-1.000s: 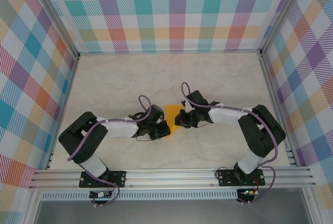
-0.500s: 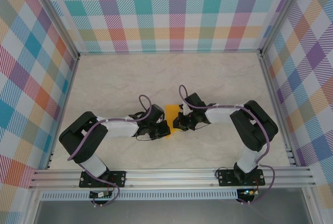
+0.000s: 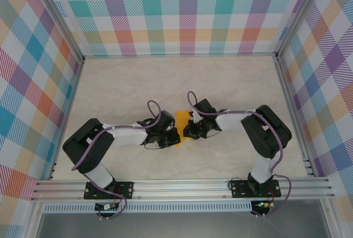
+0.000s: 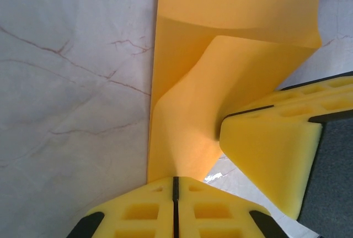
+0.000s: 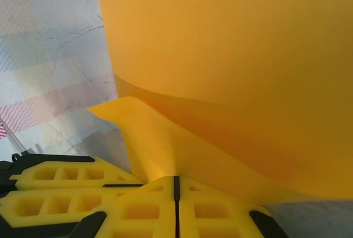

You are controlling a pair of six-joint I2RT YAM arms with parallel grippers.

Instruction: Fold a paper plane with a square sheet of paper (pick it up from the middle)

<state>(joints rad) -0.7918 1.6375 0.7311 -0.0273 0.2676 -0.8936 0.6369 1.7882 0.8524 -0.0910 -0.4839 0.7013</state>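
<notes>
- Here we are with both arms reaching in to the near middle of the tabletop (image 3: 127, 89), and the square sheet of paper (image 3: 181, 121) sits right between them.
- Left gripper (image 3: 176, 137): from its wrist camera the jaws are pressed together, seam tight, with the near edge of the orange-yellow sheet pinched between them.
- Right gripper (image 3: 188, 130): same story from its own camera, jaws closed flush on the sheet's edge, and the paper rises out of the pinch like a wall.
- The two grips are just beside each other; the left wrist view shows the right gripper's yellow fingers (image 4: 270, 149) touching the sheet next to our own.
- The sheet is not flat. It buckles up off the marble, with one layer curling over another and a soft bend where a crease should go.
- We read this as a fold in the making: the sheet is lifted and doubled but not yet pressed sharp.
- To do it well, we'd move the two grippers together. Any pull apart could tear such thin paper between two pinches set this close.
- We'd bring the free edge over until it meets its partner edge squarely, then lay it down before flattening.
- The risk is a skewed crease: the bend looks uneven, so we'd check alignment before committing.
- Only one grip should let go at a time, so the sheet stays anchored.
</notes>
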